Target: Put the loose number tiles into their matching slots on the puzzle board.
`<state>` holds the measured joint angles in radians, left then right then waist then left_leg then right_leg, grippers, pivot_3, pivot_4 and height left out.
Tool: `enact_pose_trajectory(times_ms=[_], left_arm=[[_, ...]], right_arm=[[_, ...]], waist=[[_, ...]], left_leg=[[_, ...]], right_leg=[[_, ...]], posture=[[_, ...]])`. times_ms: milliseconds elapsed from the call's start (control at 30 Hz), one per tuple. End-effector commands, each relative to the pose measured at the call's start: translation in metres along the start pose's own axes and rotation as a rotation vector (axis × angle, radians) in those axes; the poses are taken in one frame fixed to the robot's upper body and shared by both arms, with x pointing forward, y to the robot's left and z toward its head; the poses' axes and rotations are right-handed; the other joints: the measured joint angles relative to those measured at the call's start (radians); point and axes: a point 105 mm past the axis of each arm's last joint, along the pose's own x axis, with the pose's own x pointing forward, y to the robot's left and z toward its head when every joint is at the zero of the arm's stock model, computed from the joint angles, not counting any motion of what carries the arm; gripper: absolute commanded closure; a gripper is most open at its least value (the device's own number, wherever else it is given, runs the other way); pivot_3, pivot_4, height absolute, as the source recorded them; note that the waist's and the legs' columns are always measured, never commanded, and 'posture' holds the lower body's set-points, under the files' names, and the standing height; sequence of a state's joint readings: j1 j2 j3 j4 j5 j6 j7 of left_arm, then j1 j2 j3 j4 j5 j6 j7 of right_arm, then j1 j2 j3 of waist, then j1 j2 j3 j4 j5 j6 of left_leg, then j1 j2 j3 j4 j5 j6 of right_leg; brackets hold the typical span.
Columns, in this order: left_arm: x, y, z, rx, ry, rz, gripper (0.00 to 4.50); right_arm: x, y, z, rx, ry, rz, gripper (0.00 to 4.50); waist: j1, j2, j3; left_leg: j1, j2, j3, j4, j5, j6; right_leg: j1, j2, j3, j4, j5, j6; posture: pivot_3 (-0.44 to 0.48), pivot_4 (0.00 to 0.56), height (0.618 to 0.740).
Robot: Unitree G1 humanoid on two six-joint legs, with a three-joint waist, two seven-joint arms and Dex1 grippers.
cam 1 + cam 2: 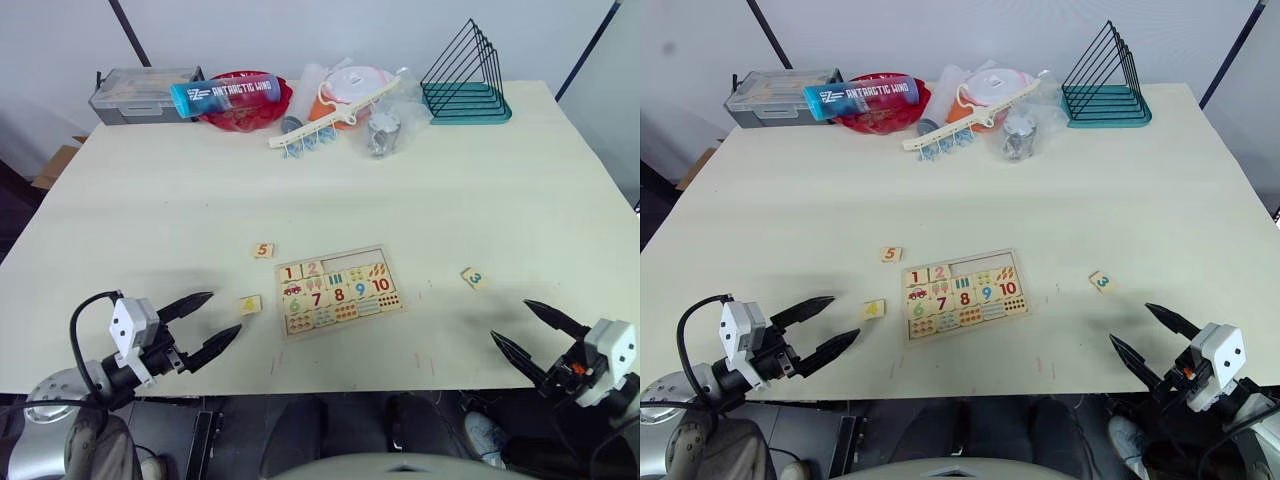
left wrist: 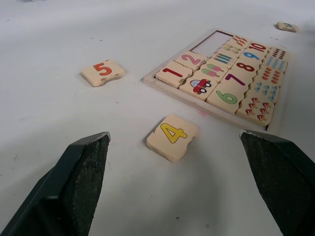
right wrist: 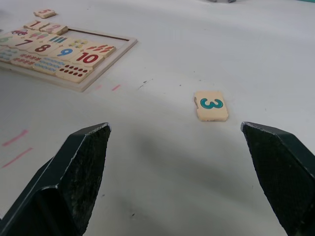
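Observation:
The puzzle board (image 1: 337, 290) lies flat near the table's front middle. Tiles 1 and 2 sit in its top row; the slots (image 1: 350, 263) to their right are empty. Loose tile 5 (image 1: 263, 250) lies just left of the board's top corner. Tile 4 (image 1: 250, 304) rests further forward on the left, and tile 3 (image 1: 473, 277) lies to the board's right. My left gripper (image 1: 212, 322) is open just left of tile 4 (image 2: 173, 135). My right gripper (image 1: 525, 325) is open, in front of tile 3 (image 3: 211, 105).
Along the far edge stand a grey box (image 1: 140, 93), a red bowl (image 1: 245, 105) with a blue bottle (image 1: 224, 95), a pile of plastic-wrapped kitchen items (image 1: 350, 100) and a teal wire rack (image 1: 468, 75). Bare table surrounds the board.

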<state>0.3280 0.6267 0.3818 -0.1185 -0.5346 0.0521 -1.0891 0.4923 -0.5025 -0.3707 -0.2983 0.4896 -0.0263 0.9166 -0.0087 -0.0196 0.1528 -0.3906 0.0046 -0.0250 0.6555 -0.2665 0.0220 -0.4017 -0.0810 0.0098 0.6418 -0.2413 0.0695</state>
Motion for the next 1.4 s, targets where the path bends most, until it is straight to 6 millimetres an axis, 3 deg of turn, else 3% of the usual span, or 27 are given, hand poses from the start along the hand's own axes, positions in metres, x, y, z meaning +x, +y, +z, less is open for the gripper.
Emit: enact_pose_trajectory(times_ms=[33, 433, 600, 767, 1067, 1267, 1400], left_arm=[[0.002, -0.002, 0.008, 0.021, -0.037, -0.016, 0.0], [0.004, 0.003, 0.022, 0.097, -0.027, -0.208, 0.0], [-0.002, 0.014, 0.026, 0.16, 0.005, -0.391, 0.0], [0.008, 0.017, 0.042, 0.183, -0.014, -0.52, 0.0], [0.027, 0.026, 0.06, 0.248, -0.012, -0.604, 0.0], [0.029, 0.025, 0.062, 0.269, -0.002, -0.638, 0.0], [0.031, 0.026, 0.064, 0.276, -0.006, -0.64, 0.0]], right_arm=[[0.002, -0.001, 0.012, -0.034, -0.028, 0.01, 0.05], [0.021, 0.001, 0.032, -0.004, -0.086, 0.028, 0.05], [0.034, -0.002, 0.026, -0.034, -0.032, -0.021, 0.05], [0.04, -0.013, 0.024, -0.039, 0.047, -0.047, 0.05], [0.068, -0.026, 0.025, -0.05, 0.207, -0.061, 0.05], [0.074, -0.037, 0.012, -0.054, 0.307, -0.109, 0.05], [0.078, -0.033, 0.009, -0.047, 0.314, -0.09, 0.05]], waist=[[0.0, 0.0, 0.0], [0.0, 0.001, 0.0], [0.001, 0.001, 0.0], [-0.001, 0.0, 0.0], [-0.004, 0.001, 0.0], [-0.002, 0.0, 0.0], [-0.003, 0.0, 0.0]], left_leg=[[0.0, 0.0, 0.0, 0.0, 0.0, 0.0], [0.006, -0.002, 0.001, 0.0, 0.0, 0.0], [0.007, -0.001, 0.001, 0.0, 0.0, 0.0], [0.007, -0.002, 0.001, 0.0, 0.0, 0.0], [0.007, -0.001, 0.001, 0.0, 0.0, 0.0], [0.006, -0.001, 0.001, 0.0, 0.0, 0.0], [0.006, -0.001, 0.001, 0.0, 0.0, 0.0]], right_leg=[[0.0, 0.0, 0.0, 0.0, 0.0, 0.0], [0.006, 0.001, 0.0, 0.0, 0.0, -0.001], [0.007, 0.002, 0.0, 0.0, -0.001, -0.001], [0.007, 0.002, 0.001, 0.0, -0.001, -0.001], [0.006, 0.002, 0.001, 0.001, -0.001, -0.001], [0.006, 0.002, 0.001, 0.0, -0.001, -0.001], [0.006, 0.002, 0.001, 0.0, -0.001, -0.001]], posture=[[0.0, 0.15, 0.74], [0.0, 0.15, 0.74], [0.0, 0.15, 0.74], [0.0, 0.15, 0.74], [0.0, 0.15, 0.74], [0.0, 0.15, 0.74], [0.0, 0.15, 0.74]])
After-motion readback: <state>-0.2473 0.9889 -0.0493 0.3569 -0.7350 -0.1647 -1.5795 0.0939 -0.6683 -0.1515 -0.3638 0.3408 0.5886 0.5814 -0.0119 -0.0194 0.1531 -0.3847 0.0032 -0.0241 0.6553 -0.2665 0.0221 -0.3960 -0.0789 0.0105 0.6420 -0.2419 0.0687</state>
